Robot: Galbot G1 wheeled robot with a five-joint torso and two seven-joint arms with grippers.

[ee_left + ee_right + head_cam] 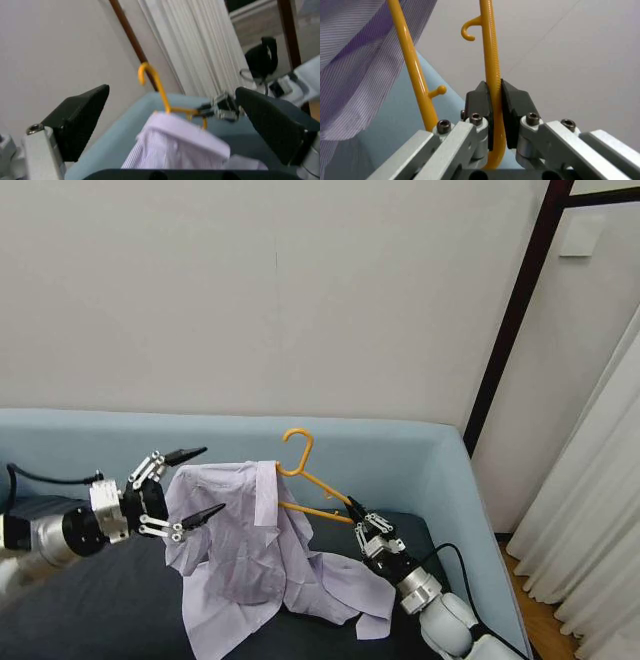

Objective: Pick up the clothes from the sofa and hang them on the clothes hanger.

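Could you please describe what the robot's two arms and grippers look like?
Both the left gripper and right gripper have black tapered fingers on silver metal linkages with dark screws. The arms are silver and white, each with a black cable.

The pale blue sofa bears the lilac shirt trailing onto its dark seat.

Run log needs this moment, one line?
right gripper shut on thin orange hanger | left gripper open at lilac striped shirt | shirt on hanger

Plain pale wall, white curtains (dark frame between).
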